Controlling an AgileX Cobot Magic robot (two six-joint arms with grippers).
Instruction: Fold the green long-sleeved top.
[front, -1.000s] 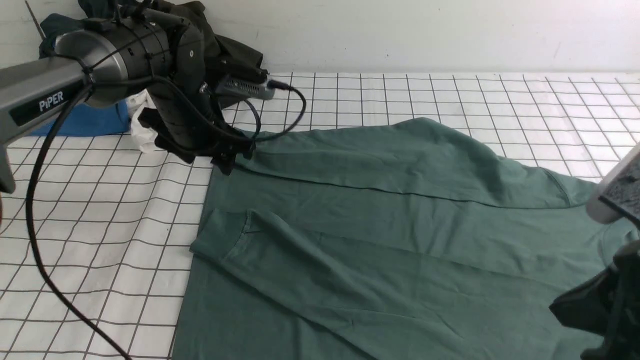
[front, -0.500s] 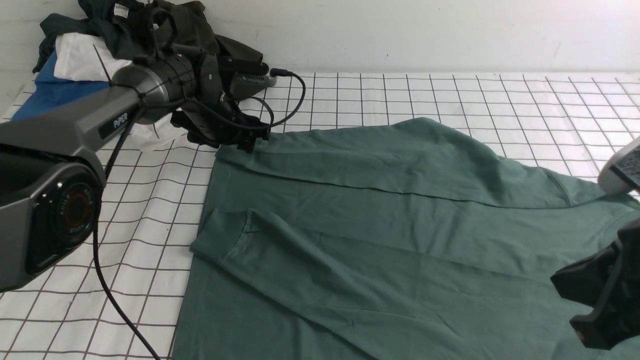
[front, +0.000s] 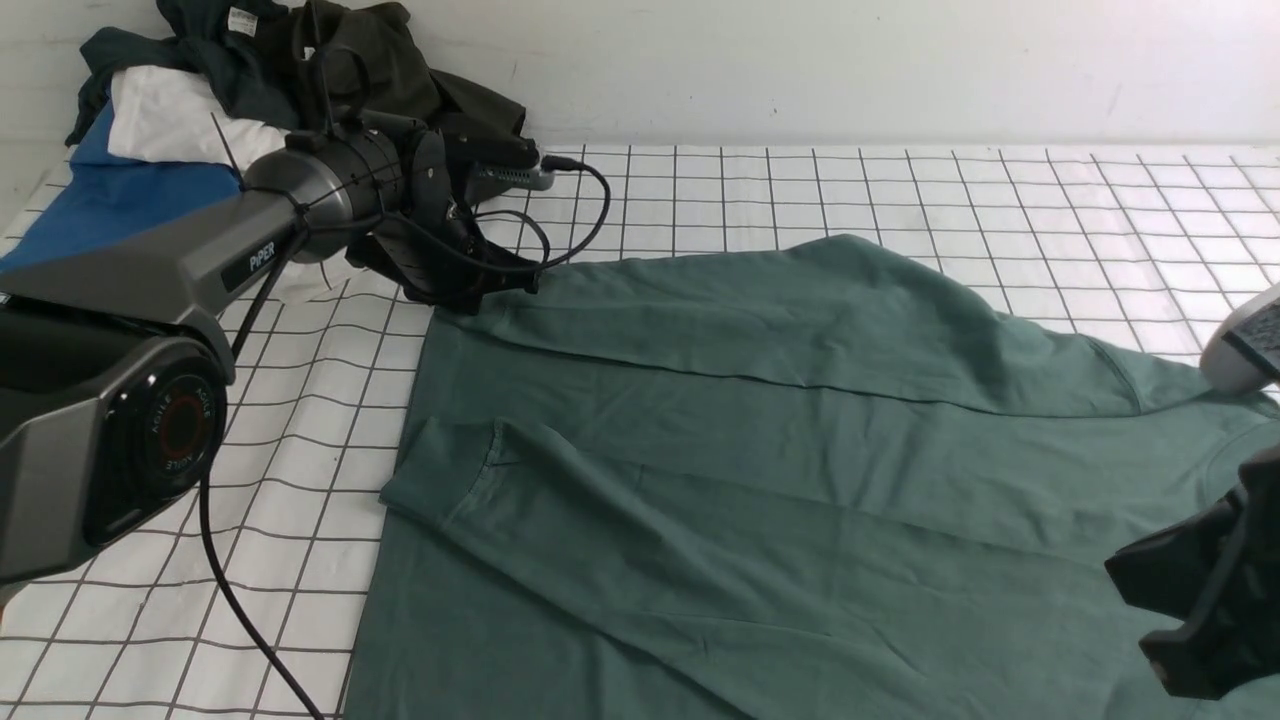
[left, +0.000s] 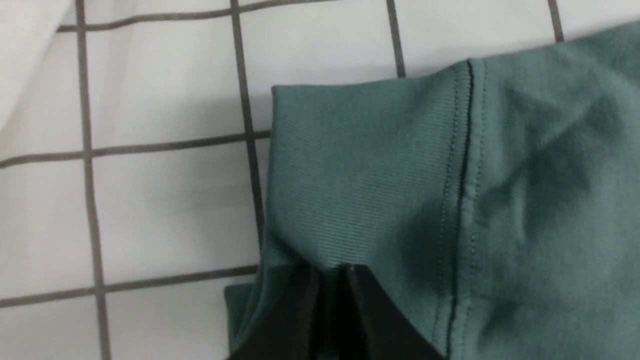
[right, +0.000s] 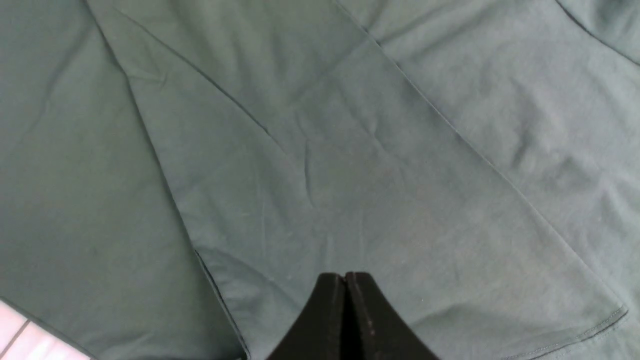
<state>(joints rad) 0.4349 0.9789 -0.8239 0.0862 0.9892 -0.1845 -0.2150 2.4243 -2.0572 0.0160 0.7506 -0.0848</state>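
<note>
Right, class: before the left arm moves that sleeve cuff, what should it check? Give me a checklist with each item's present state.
1. Grip: left gripper shut on the ribbed cuff of the green long-sleeved top: ok.
2. Bite deep enough to hold: cannot tell; only the cuff's edge is pinched.
3. Other arm: right gripper free of fabric: ok; shut, empty.
4. Fold so far: near sleeve lies across the body: ok.
5. Surroundings: pile of other garments apart from the top: ok.
</note>
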